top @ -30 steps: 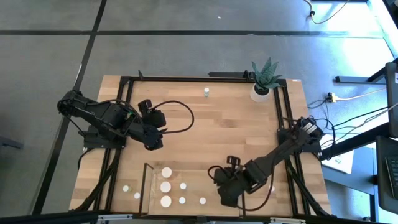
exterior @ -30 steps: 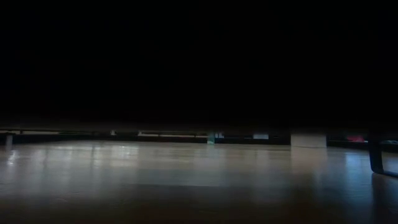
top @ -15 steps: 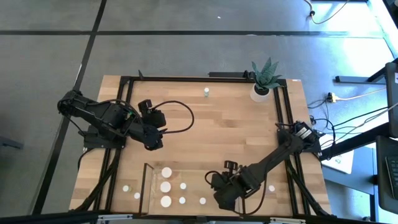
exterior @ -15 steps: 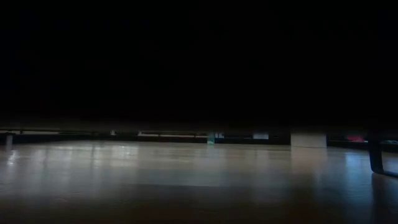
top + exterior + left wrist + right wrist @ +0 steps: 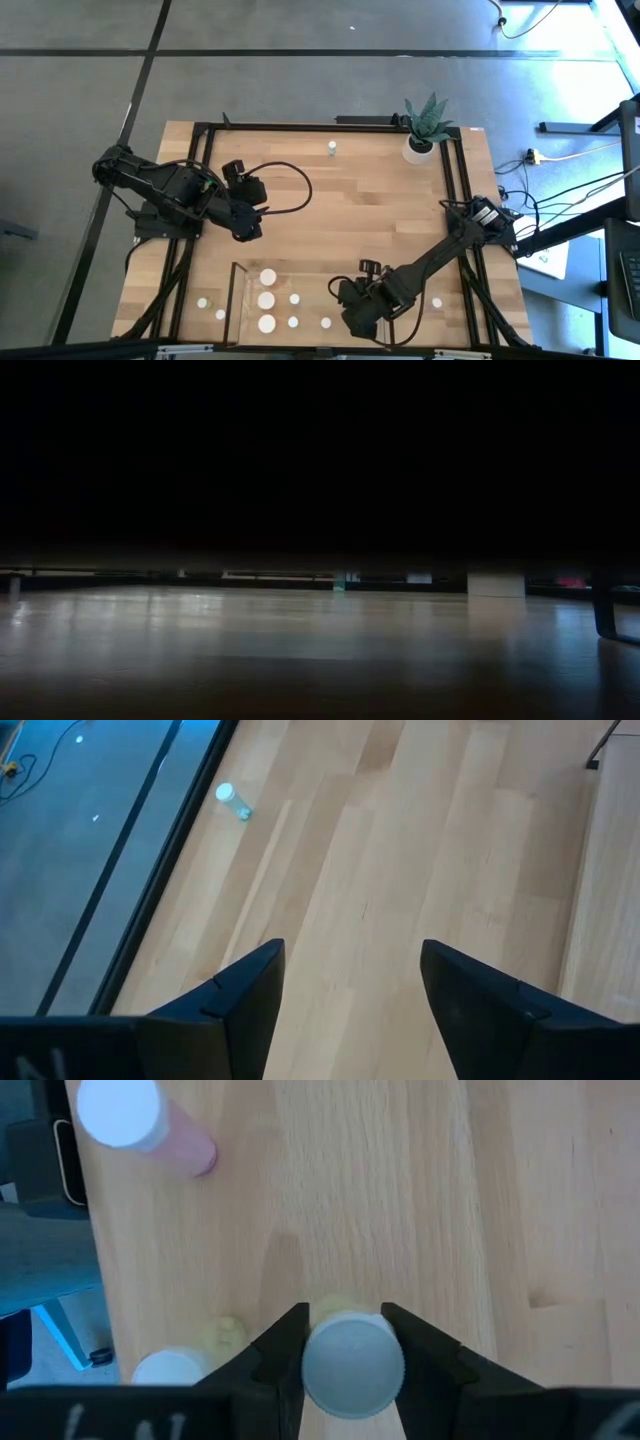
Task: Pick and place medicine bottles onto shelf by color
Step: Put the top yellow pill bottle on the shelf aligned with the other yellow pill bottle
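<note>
Two dark fingers of the right hand [image 5: 344, 1342] clamp a round white-capped bottle [image 5: 352, 1363] above smooth wood.

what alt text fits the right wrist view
The right gripper holds a white-capped bottle between its dark fingers above the light-wood shelf. A pink bottle and a yellowish one stand nearby.

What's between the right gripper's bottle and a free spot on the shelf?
Nothing visible. The right gripper is shut on a white-capped bottle above bare shelf wood. A pink bottle and another white cap stand off to the side, not in its path.
</note>
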{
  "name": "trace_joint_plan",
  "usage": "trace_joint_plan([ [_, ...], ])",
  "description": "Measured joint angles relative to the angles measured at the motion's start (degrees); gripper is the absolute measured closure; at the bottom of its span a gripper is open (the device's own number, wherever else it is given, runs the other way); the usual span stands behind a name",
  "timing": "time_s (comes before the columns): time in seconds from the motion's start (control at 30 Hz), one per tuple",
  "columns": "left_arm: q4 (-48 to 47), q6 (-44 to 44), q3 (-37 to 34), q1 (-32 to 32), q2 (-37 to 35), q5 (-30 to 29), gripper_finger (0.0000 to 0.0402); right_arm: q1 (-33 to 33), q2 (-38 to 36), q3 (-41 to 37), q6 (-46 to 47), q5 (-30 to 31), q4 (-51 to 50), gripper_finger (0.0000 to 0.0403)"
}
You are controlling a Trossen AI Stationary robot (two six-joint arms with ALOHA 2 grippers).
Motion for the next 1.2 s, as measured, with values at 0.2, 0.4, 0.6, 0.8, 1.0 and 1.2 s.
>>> trace_joint_plan([
  [0.2, 0.0, 1.7, 0.0, -0.7, 0.0, 1.9, 0.0173, 0.0, 0.0, -1.5, -0.2, 0.0, 2.3, 0.0281],
  [0.4, 1.0, 4.6, 0.0, -4.0, 0.0, 3.0, 0.0175, 0.0, 0.1, -4.4, 0.2, -1.9, 4.0, 0.0281],
  [0.6, 1.4, 4.9, 0.0, -6.9, 0.0, 3.0, 0.0174, 0.0, 0.1, -4.4, -0.1, -2.0, 4.4, 0.0281],
  [0.8, 1.7, 4.9, 0.0, -7.7, 0.0, 2.9, 0.0173, 0.0, 0.1, -4.4, -0.3, -2.0, 4.4, 0.0281],
  [1.0, 1.7, 4.9, 0.0, -7.7, 0.0, 2.9, 0.0175, 0.0, 0.1, -4.4, -0.3, -2.6, 4.4, 0.0277],
  [1.2, 1.7, 4.9, 0.0, -7.7, 0.0, 2.9, 0.0173, 0.0, 0.1, -4.4, -0.3, -3.0, 4.4, 0.0238],
])
